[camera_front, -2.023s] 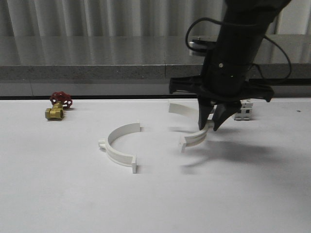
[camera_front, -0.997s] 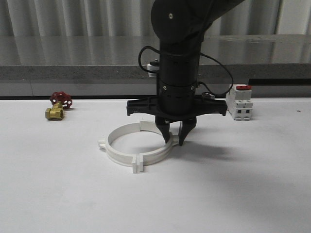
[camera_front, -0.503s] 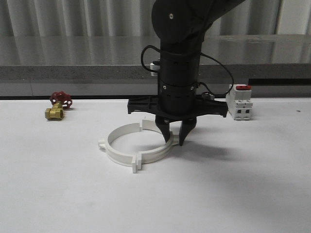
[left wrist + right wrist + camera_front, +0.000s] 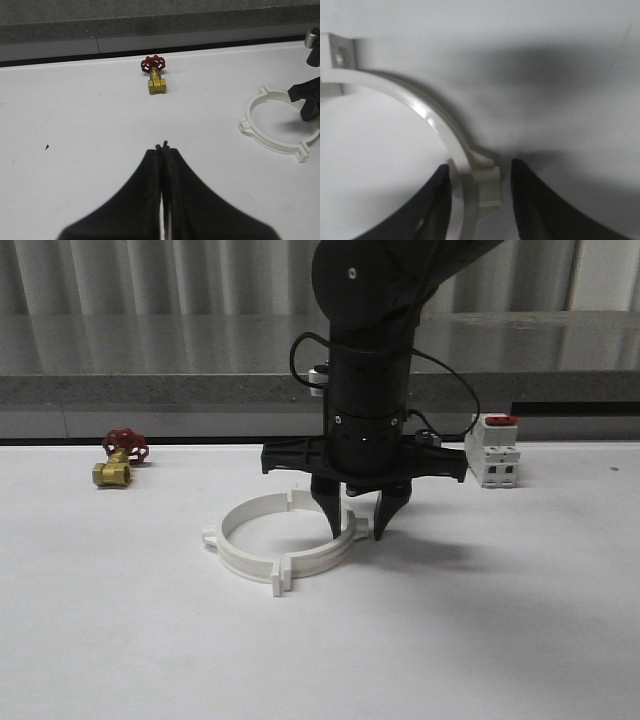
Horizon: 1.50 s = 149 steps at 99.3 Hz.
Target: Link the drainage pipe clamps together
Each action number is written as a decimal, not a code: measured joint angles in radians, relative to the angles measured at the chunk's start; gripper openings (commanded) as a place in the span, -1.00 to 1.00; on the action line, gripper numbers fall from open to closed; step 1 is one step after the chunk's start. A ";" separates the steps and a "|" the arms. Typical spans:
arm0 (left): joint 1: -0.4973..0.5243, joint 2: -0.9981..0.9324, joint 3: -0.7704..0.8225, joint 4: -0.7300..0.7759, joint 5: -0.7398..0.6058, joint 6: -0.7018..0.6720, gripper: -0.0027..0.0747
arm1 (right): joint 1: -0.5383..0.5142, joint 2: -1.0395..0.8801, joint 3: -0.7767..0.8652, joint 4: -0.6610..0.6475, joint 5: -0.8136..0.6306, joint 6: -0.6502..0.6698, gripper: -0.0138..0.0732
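Two drainage pipe clamps (image 4: 281,543) form ring; right hand (image 4: 360,524) spread astride; left hand (image 4: 163,148) pressed together.

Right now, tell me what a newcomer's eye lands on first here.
The big black right arm's gripper stands mid-table, fingers open astride the white plastic ring of two joined semicircular pipe clamps. A brass valve with a red handwheel sits far left, a white breaker block with a red top far right.

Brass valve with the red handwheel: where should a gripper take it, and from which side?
Probably from above, on the brass valve body, fingers across its narrow sides. It lies flat on the table with the handwheel toward the back edge, so the round wheel offers less flat grip. The left gripper, shut, is nearer.
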 measured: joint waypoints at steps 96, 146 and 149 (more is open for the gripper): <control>0.000 0.000 0.000 0.000 0.000 0.000 -0.98 | -0.200 -0.652 0.251 -0.038 0.021 -0.318 0.21; 0.000 0.000 0.000 0.000 0.000 0.000 -0.98 | -0.280 -1.521 0.900 -0.072 -0.020 -0.325 -0.21; 0.000 0.000 0.000 0.000 0.000 0.000 -0.98 | -0.280 -1.583 0.925 -0.074 -0.015 -0.325 -0.33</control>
